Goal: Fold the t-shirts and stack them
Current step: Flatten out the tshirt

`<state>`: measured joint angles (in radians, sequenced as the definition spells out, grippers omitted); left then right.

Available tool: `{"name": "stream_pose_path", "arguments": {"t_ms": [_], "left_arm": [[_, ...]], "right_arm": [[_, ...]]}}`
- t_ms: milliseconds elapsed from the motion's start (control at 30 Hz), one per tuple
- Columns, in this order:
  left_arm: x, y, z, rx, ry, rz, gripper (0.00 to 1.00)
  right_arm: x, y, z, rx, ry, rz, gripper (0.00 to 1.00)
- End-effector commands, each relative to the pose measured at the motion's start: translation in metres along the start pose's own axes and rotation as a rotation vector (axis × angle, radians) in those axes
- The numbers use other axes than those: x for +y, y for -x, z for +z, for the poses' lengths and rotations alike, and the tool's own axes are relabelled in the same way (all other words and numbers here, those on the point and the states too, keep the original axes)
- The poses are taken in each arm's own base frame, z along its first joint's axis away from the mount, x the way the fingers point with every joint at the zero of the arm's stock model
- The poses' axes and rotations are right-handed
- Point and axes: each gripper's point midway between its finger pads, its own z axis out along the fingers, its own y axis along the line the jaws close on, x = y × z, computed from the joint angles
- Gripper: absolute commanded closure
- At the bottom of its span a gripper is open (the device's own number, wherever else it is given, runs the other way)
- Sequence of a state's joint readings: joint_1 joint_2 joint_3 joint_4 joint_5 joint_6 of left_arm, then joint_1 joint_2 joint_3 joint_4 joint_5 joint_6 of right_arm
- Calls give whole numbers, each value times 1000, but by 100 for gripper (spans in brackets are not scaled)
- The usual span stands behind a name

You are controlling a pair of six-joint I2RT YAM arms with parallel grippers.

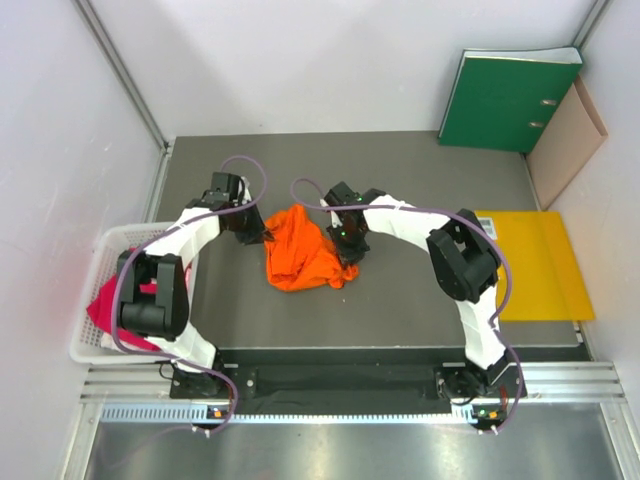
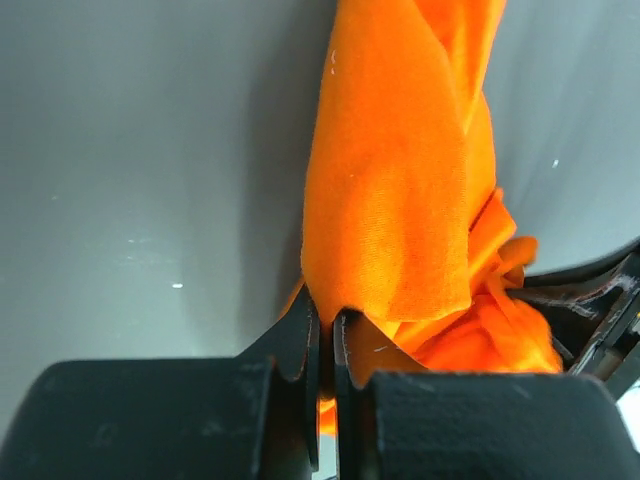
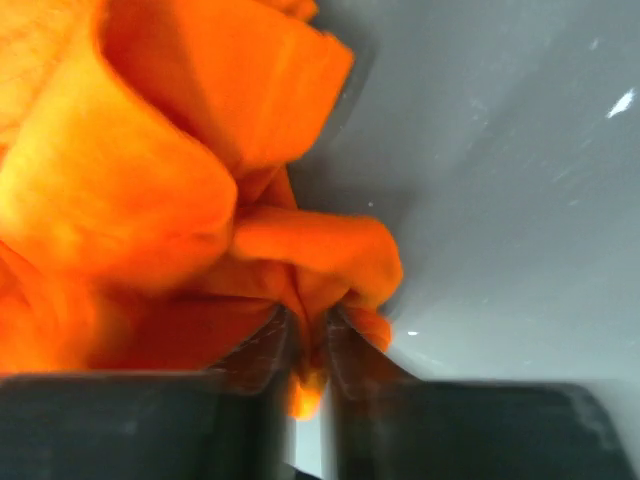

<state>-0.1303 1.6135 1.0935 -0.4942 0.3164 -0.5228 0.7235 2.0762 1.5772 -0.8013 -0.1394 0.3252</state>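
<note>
Grey tabletop (image 1: 420,290), orange t-shirt (image 1: 300,255) in left fingers (image 2: 300,350), right fingers (image 3: 265,350) (envelope label (image 1: 487,222) illegible)

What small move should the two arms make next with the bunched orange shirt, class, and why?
The left gripper and right gripper are each shut on a fold of the orange t-shirt, which lies crumpled on the grey table. So the best next move is probably to draw them apart, spreading the cloth flat before any fold.
</note>
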Motion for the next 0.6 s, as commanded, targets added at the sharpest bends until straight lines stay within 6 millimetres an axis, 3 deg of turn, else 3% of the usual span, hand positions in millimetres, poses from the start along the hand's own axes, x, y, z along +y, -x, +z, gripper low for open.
{"name": "stream_pose_path", "arguments": {"t_ms": [0, 167, 367, 433, 567], "left_arm": [[2, 15, -4, -31, 26, 6, 100], [27, 28, -17, -85, 117, -39, 100], [73, 37, -39, -132, 219, -152, 100], [85, 29, -42, -111, 254, -181, 100], [99, -4, -38, -11, 303, -230, 100]], "right_arm": [[3, -13, 4, 52, 5, 19, 100], [-31, -2, -14, -16, -144, 47, 100], [-114, 15, -49, -111, -345, 146, 100], [-144, 20, -58, -127, -404, 168, 100], [-169, 28, -60, -128, -456, 163, 100]]}}
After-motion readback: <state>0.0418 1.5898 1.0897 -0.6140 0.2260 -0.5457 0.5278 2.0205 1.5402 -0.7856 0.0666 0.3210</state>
